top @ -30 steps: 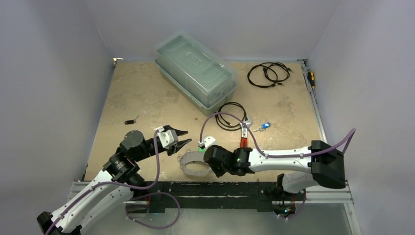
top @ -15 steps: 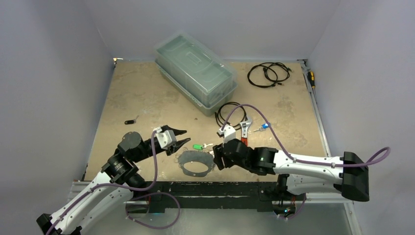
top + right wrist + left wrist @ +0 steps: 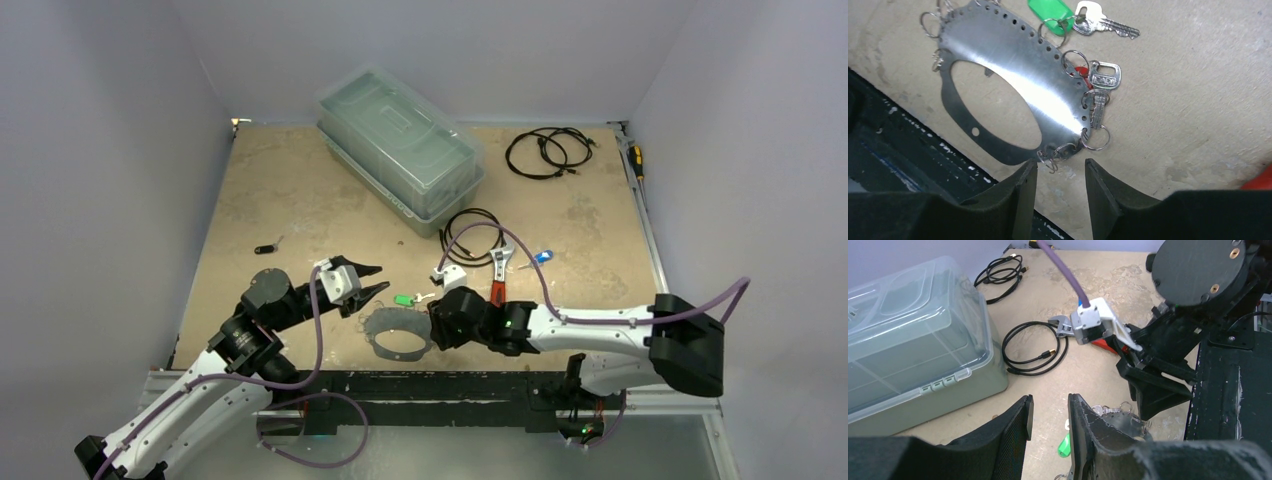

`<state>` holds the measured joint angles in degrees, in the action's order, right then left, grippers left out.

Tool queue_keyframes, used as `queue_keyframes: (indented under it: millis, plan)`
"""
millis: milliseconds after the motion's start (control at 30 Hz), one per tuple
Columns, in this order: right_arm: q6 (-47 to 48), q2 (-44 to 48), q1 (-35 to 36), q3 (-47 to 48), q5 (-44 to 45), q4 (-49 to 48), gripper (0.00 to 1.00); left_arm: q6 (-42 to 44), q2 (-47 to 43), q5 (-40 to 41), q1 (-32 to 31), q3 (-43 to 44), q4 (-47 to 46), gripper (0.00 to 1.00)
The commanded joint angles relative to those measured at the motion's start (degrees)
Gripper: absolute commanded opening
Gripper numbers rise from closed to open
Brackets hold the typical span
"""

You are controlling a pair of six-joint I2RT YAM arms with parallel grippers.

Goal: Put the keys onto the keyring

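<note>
One green-tagged key (image 3: 1100, 19), blade pointing right

- A clear plastic storage box (image 3: 400, 150) with a snapped-on lid stands at the far middle of the bench (image 3: 290, 200), set at an angle to the edges.
- A black coiled cable (image 3: 547, 152) lies near the far right corner, well apart from the box.
- A second black cable coil (image 3: 472, 235) lies just in front of the box's near right corner – gold plug tips show in the left wrist view.
- A red-handled adjustable wrench (image 3: 499, 272) lies beside that coil, its silver head touching or overlapping the loop.
- A yellow-and-black tool handle (image 3: 636, 162) rests along the right edge.
- The bench top is tan, mottled and scuffed.
</note>
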<state>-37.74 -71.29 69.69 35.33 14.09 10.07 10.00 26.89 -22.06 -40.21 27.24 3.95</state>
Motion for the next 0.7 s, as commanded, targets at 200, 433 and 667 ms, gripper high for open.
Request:
queue_keyframes:
  millis: [200,433,667]
  plan:
    - [-8.43,-10.32,-0.08,7.0,3.79,3.32,0.36,-0.9,-0.09,0.38,-0.22,-0.6,-2.01,0.33]
    - [-8.91,-12.7,0.0,9.01,4.17,4.73,0.41,-0.95,-0.57,0.36,-0.15,-0.74,-2.02,0.32]
    - [-9.5,-14.1,0.09,9.72,5.58,6.96,0.39,-0.94,-1.1,0.44,-0.16,-0.89,-2.1,0.32]
